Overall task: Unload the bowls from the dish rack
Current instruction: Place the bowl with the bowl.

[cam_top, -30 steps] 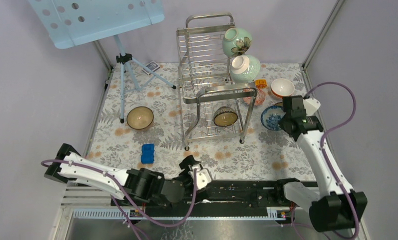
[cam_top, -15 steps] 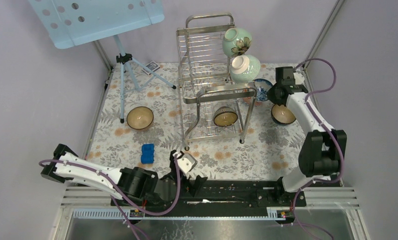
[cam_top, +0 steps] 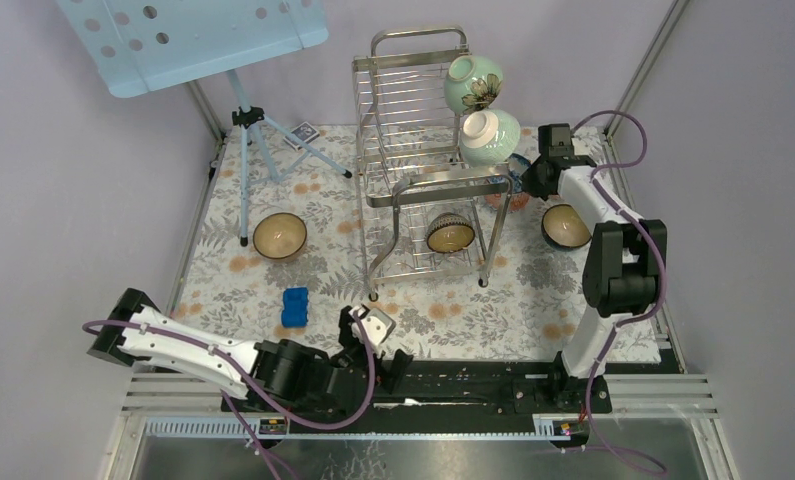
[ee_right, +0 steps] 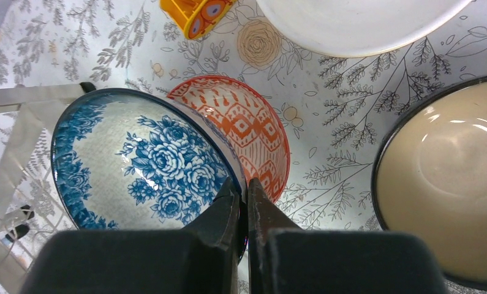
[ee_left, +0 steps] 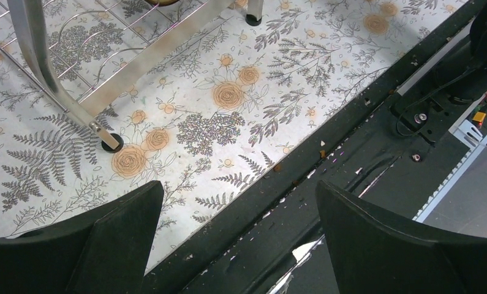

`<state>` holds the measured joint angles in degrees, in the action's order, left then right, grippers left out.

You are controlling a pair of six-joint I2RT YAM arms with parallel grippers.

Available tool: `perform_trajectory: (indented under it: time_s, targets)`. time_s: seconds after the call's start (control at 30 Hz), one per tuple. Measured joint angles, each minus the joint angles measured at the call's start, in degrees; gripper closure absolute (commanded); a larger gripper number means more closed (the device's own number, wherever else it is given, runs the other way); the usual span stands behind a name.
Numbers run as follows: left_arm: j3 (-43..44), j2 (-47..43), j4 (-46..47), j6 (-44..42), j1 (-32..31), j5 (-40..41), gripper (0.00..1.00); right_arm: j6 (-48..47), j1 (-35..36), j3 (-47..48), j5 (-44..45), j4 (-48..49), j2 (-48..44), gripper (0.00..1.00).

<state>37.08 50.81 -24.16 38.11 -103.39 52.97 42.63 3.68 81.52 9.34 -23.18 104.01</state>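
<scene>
From above, the dish rack [cam_top: 423, 170] holds two pale green bowls [cam_top: 490, 135] up top and a brown bowl [cam_top: 451, 233] down low. The right gripper [cam_top: 526, 175] is just beside the rack's right side. The left gripper [cam_top: 373, 335] sits low by the near edge.

The left wrist view shows its fingers wide apart and holding nothing, over the flowery mat [ee_left: 228, 98]. There is lots of free room there.

In the right wrist view, the jaws pinch the rim of the blue flower bowl [ee_right: 143, 159] to carry it. It hangs partly over the red-patterned bowl [ee_right: 253, 128], with a rack bar close by. I think that spot is tight.
</scene>
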Motion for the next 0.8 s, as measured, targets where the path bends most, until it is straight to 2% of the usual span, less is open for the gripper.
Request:
perform_trajectory:
  time_s: [0.8]
  targets:
    - [0.0,6.05,0.11,2.49,0.0,0.66,0.01,-1.29,-0.92,-0.04,-1.49,3.19,7.45,1.0]
